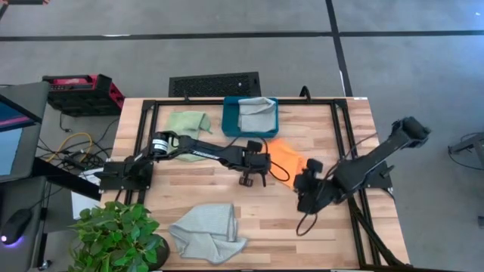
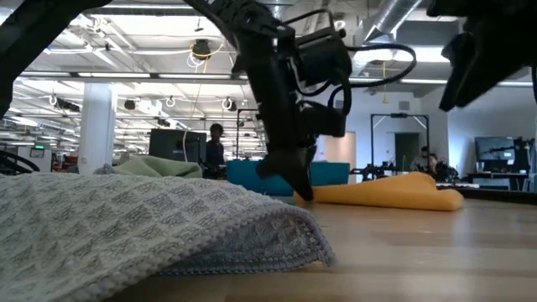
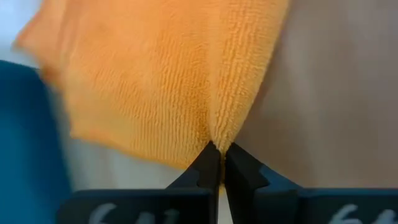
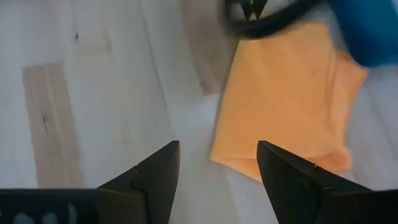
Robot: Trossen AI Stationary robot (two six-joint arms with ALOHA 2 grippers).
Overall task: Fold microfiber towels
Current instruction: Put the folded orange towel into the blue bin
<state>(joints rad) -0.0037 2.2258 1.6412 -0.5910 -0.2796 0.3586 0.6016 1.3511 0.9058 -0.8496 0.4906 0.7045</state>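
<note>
High view: orange towel (image 1: pixel 288 158) lay mid-table beside the teal tray (image 1: pixel 231 121). Left wrist view: left gripper (image 3: pixel 219 163) was pinched on its edge; probably lift slowly. Right wrist view: right gripper (image 4: pixel 217 163) gaped wide, near the towel's other corner.

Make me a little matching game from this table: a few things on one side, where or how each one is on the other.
Things:
1. orange towel
2. green towel
3. grey towel
4. right hand

States:
A. open, holding nothing
B. lying in the teal tray
C. edge pinched by the left hand
D. on the table beside the tray

Pairs: 1-C, 2-D, 3-B, 4-A
</note>
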